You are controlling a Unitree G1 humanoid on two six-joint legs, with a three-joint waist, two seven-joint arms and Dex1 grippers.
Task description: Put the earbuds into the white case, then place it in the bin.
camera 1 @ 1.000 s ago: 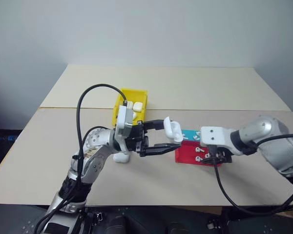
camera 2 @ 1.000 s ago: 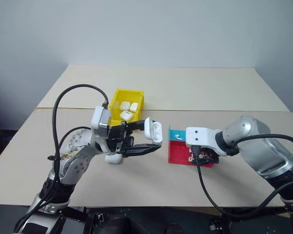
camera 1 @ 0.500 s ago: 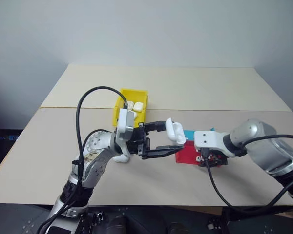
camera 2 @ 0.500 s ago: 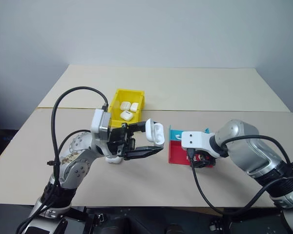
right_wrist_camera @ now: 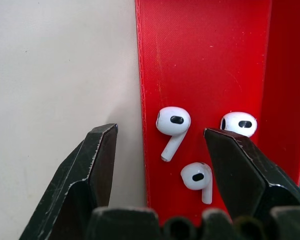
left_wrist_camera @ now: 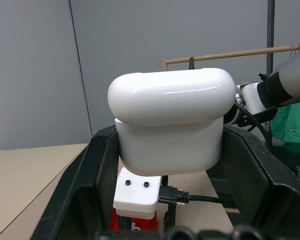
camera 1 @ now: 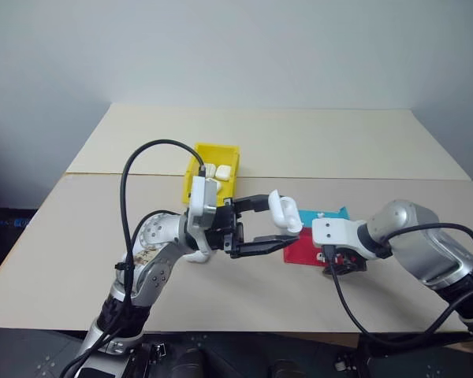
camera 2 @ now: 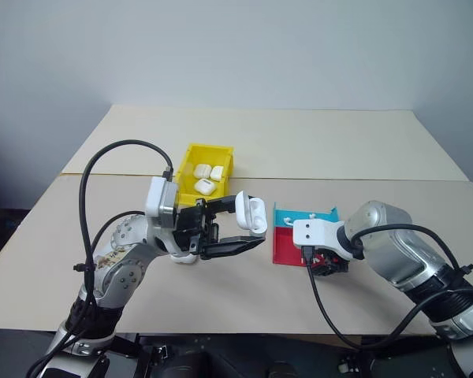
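The left gripper [camera 2: 238,227] is clamped on the white case [camera 2: 251,213] (lid open), held above the table [camera 2: 299,150]. The right gripper [right_wrist_camera: 160,150] hangs spread over the red tray [right_wrist_camera: 205,65], its fingers straddling the tray's edge and two of three earbuds [right_wrist_camera: 172,124]. The bin [camera 2: 191,154] holds other cases.

We see a beige table [camera 2: 363,150] carrying a yellow bin [camera 2: 191,155] near its middle, a red tray [camera 2: 288,244] and teal tray [camera 2: 299,214] toward our near edge, touching.
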